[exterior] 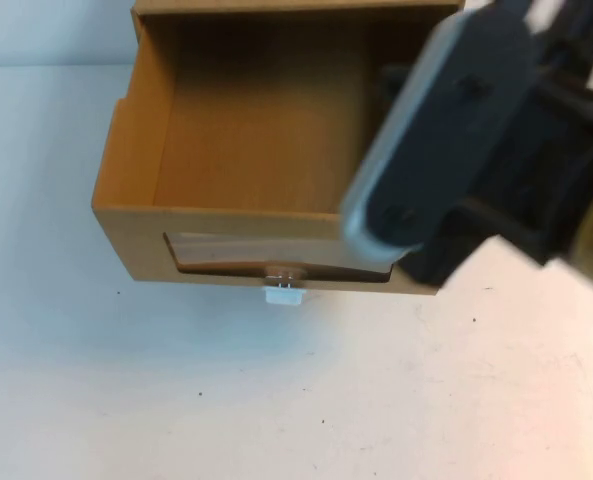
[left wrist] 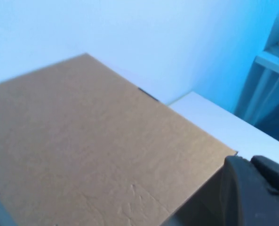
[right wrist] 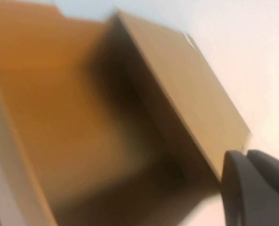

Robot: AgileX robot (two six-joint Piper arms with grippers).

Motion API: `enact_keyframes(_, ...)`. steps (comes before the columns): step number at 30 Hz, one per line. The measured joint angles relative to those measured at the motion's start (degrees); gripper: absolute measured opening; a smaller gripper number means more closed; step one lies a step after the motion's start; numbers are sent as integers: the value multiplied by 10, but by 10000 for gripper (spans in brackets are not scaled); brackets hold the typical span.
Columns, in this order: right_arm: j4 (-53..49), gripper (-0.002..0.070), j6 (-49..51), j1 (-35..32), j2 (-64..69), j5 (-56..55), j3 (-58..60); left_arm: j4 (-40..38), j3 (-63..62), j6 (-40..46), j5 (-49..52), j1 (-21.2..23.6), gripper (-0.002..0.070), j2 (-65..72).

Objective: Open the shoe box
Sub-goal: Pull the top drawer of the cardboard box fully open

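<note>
Judged shoe box (exterior: 246,130) open at surface's (exterior: 276,400) far edge, withdrawal due next. Saw right tool (right wrist: 254,188) closed, empty, over it; left tool (left wrist: 252,188) alongside, state unclear.

Black right arm (exterior: 551,170), upper right of high view, with grey rounded plate (exterior: 446,130) and two dark screws (exterior: 402,215). Dark, rounded left gripper (left wrist: 257,190) and right gripper (right wrist: 256,188).

There was one cardboard shoe box (exterior: 246,140), with one clear window (exterior: 226,250) and one small white tab (exterior: 285,294) on its front wall, on one white tabletop (exterior: 276,400). One arm (exterior: 456,130) showed in the high view, at the right. Two grippers showed: the left gripper (left wrist: 254,193) beside the box, the right gripper (right wrist: 254,188) at its rim.
</note>
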Motion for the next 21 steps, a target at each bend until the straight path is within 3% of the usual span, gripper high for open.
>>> enact_keyframes(4, 17, -12, -24, 0, -33, 55, 6, 34, 0, -19, 5, 0, -6, -55)
enact_keyframes(10, 139, -13, -142, 0, -131, 21, 47, 78, 41, -34, 7, 0, -6, -159)
enact_keyframes(15, 231, -13, -197, 0, -222, 44, 91, 175, 172, -35, 7, 0, -6, -285)
enact_keyframes(21, 255, -13, -206, 0, -303, 66, 144, 273, 410, -42, 7, 0, -6, -454)
